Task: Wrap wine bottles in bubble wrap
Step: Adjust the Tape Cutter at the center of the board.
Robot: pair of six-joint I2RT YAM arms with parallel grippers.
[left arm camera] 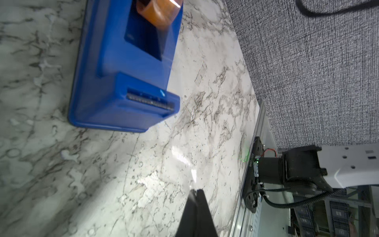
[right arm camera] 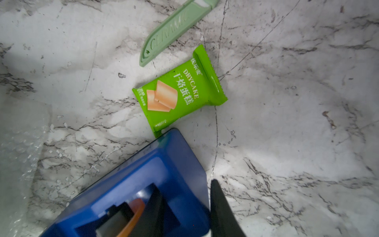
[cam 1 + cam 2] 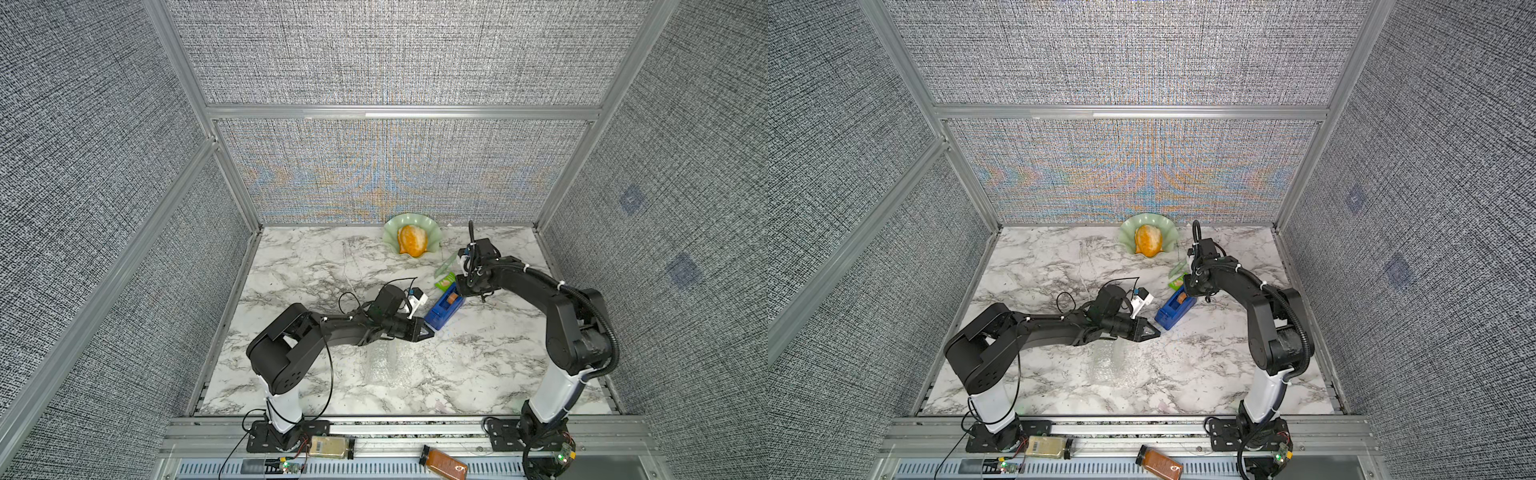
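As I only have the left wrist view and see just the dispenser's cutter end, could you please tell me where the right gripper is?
Observer: The right gripper straddles the dispenser's side wall and looks clamped on it.
Operator: Thank you. Where is the bubble wrap?
Observer: The bubble wrap lies on the table, just nearer the front edge than the left gripper.
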